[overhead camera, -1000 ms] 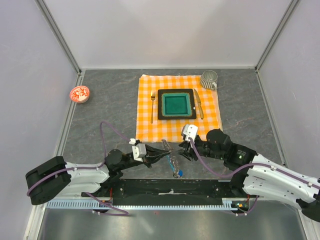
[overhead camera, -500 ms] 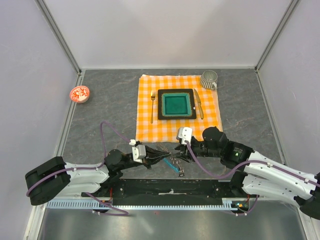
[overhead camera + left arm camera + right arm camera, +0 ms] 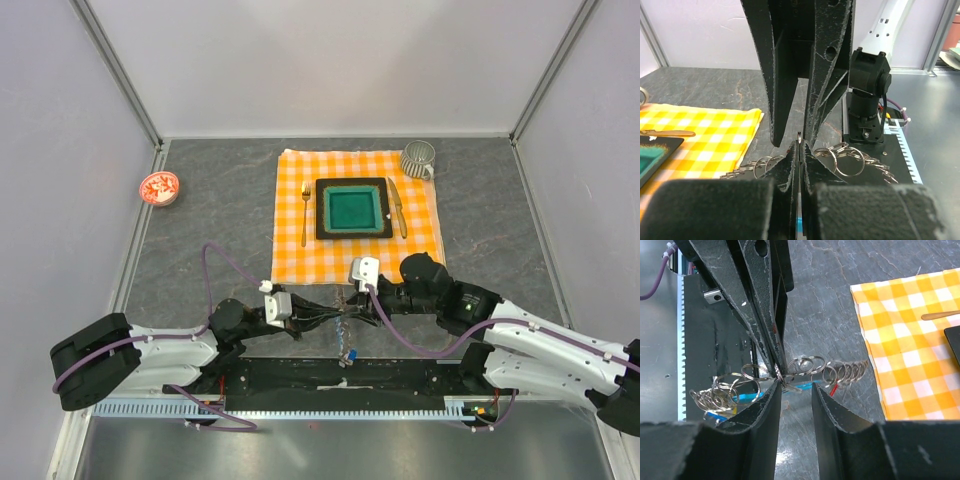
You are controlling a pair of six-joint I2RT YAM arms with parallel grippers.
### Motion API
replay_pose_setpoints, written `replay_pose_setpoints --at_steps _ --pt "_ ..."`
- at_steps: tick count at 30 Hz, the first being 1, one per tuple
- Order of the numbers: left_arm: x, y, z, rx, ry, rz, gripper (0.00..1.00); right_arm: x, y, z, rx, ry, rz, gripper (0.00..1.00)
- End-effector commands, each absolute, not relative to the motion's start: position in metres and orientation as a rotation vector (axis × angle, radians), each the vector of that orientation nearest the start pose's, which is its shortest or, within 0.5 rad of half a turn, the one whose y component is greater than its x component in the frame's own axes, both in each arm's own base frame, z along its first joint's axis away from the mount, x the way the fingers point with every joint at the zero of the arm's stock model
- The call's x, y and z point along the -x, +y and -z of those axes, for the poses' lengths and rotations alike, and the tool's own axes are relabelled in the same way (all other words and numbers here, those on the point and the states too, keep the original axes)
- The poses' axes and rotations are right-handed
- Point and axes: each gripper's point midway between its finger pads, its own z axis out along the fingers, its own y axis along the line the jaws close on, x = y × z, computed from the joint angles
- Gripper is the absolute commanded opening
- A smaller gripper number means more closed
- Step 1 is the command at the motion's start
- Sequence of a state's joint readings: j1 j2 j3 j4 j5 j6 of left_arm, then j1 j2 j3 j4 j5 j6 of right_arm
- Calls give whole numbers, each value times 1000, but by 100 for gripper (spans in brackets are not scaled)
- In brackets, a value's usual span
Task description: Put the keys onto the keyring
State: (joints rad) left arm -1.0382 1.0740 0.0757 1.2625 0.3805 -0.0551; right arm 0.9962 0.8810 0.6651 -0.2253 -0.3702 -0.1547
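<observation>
The keyring is a tangle of thin silvery wire loops (image 3: 805, 365) with a cyan-blue clip (image 3: 747, 396) and a small red tag (image 3: 832, 389). In the top view it lies between the two grippers near the front edge (image 3: 345, 332). My left gripper (image 3: 799, 147) is shut on one thin wire loop that sticks up edge-on between its tips, and more loops (image 3: 846, 161) spread to both sides. My right gripper (image 3: 795, 390) is open, its jaws either side of the loops just below the left fingertips (image 3: 771, 357). Any keys themselves are too small to tell apart.
An orange checked cloth (image 3: 300, 262) lies just beyond the grippers with a dark square plate (image 3: 352, 209), a fork (image 3: 305, 213) and a knife (image 3: 397, 207). A metal mug (image 3: 418, 158) stands at its far right corner. A red-and-white dish (image 3: 159, 187) sits far left. The black base rail (image 3: 340, 378) runs along the front.
My right gripper has moved left, up to the left gripper's tips. The left gripper has swung a little nearer, and the bundle of loops hangs slightly lower and further left.
</observation>
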Motion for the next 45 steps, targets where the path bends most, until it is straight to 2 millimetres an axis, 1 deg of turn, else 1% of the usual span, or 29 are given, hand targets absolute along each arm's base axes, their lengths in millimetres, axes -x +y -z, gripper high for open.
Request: replay_pose_setpoints --at_steps 1,5,6,8,9,10,12,13,14,16,17,18,19,20,22,23,24,25,27,28,30,32,34,35,37,38,39,42,45 --pt "-85 -286 -298 -796 612 1178 2 -122 299 -216 1323 1497 -923 37" --pt "-84 -287 -298 -803 613 1182 2 -121 300 -214 1330 1496 -927 30" --pt "-84 -287 -297 -802 614 1184 2 -121 300 -215 1332 1494 -927 21" --pt "-84 -287 -298 -802 610 1184 2 -122 300 -214 1331 1501 -924 11" --pt "-84 -287 -297 -802 612 1182 2 -122 300 -214 1327 1503 -924 3" --pt "-85 -286 -299 -793 613 1179 2 -122 300 -215 1325 1502 -922 0" --pt "-88 -285 -296 -782 636 1170 4 -124 298 -216 1313 1516 -908 0" --pt "-92 -284 -294 -772 651 1158 13 -124 295 -215 1317 1534 -897 0" --pt "-94 -284 -289 -774 677 1151 19 -126 295 -220 1318 1533 -887 0" --pt "-103 -290 -270 -814 787 1119 30 -128 289 -214 1330 1588 -845 0" --pt "-106 -293 -270 -825 820 1109 32 -129 289 -220 1335 1587 -837 0" --pt "-109 -295 -264 -843 862 1098 34 -130 288 -216 1356 1607 -823 0" --pt "-112 -296 -251 -885 926 1067 36 -129 284 -210 1375 1644 -807 0" --pt "-113 -295 -254 -887 932 1059 36 -129 285 -215 1381 1648 -802 0" --pt "-113 -293 -246 -923 967 1028 40 -129 283 -208 1420 1684 -783 0" --pt "-115 -294 -248 -932 979 1014 40 -129 283 -212 1425 1683 -779 0" --pt "-115 -295 -247 -952 989 1010 41 -129 282 -207 1443 1705 -771 0" --pt "-114 -295 -247 -972 987 999 41 -130 284 -211 1456 1694 -767 0" --pt "-115 -298 -243 -1005 1016 993 41 -129 283 -206 1482 1723 -758 0" --pt "-116 -299 -240 -1019 1030 987 41 -130 285 -211 1490 1706 -755 0" --pt "-118 -304 -235 -1041 1067 986 41 -129 285 -207 1521 1723 -750 0" --pt "-120 -307 -234 -1037 1090 991 41 -130 287 -210 1534 1711 -738 0" --pt "-122 -311 -226 -1048 1130 998 41 -129 288 -209 1544 1715 -733 0" --pt "-122 -313 -227 -1051 1133 1003 41 -129 288 -209 1550 1710 -733 0" --pt "-120 -316 -222 -1074 1144 1016 40 -129 288 -207 1552 1714 -727 0" --pt "-121 -317 -224 -1074 1143 1020 40 -129 288 -207 1556 1711 -724 0" --pt "-121 -319 -219 -1087 1158 1023 39 -129 288 -206 1560 1712 -722 0" --pt "-123 -323 -218 -1090 1173 1025 38 -128 289 -205 1570 1706 -721 0" --pt "-124 -325 -215 -1092 1188 1024 34 -127 290 -204 1580 1699 -722 0"
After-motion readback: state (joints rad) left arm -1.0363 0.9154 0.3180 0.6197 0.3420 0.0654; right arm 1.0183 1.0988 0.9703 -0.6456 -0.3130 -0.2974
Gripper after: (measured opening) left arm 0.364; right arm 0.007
